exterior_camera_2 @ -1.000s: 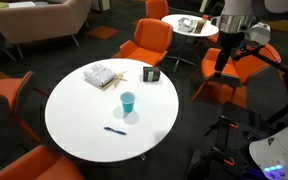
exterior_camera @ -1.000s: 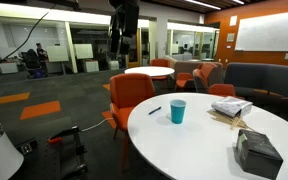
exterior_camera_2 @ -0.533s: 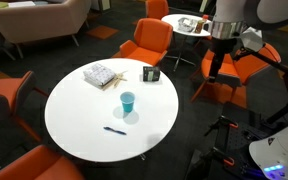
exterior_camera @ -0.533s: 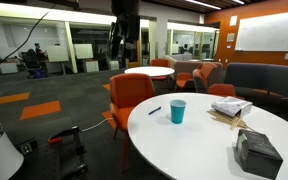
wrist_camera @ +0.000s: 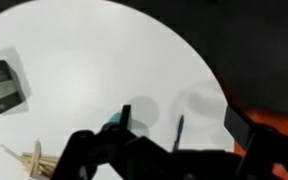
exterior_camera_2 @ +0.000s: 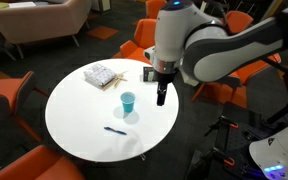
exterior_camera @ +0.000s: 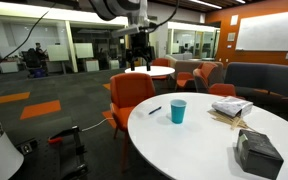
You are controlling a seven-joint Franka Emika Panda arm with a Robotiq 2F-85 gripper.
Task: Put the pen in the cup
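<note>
The teal-blue cup (exterior_camera: 178, 111) stands near the middle of the round white table (exterior_camera: 199, 150) and shows in both exterior views (exterior_camera_2: 128, 102). The thin dark pen (exterior_camera_2: 115, 129) lies flat on the table a short way from the cup (exterior_camera: 155, 110). My gripper (exterior_camera_2: 161, 96) hangs above the table's edge, beside the cup and well above the tabletop (exterior_camera: 136, 60). It is open and empty. In the wrist view the pen (wrist_camera: 179, 130) lies between my fingers (wrist_camera: 181, 118). The cup (wrist_camera: 112, 123) is partly hidden behind one finger.
A dark grey boxy bag (exterior_camera: 256, 152) (exterior_camera_2: 151, 74) (wrist_camera: 2, 88) and a stack of papers (exterior_camera: 229, 108) with pale wooden sticks (exterior_camera_2: 101, 75) lie on the table. Orange chairs (exterior_camera_2: 149, 42) (exterior_camera: 132, 95) ring the table. A second small table (exterior_camera_2: 194, 25) stands behind.
My arm has swung from beyond the table to over its edge next to the cup. The pen and cup have not moved.
</note>
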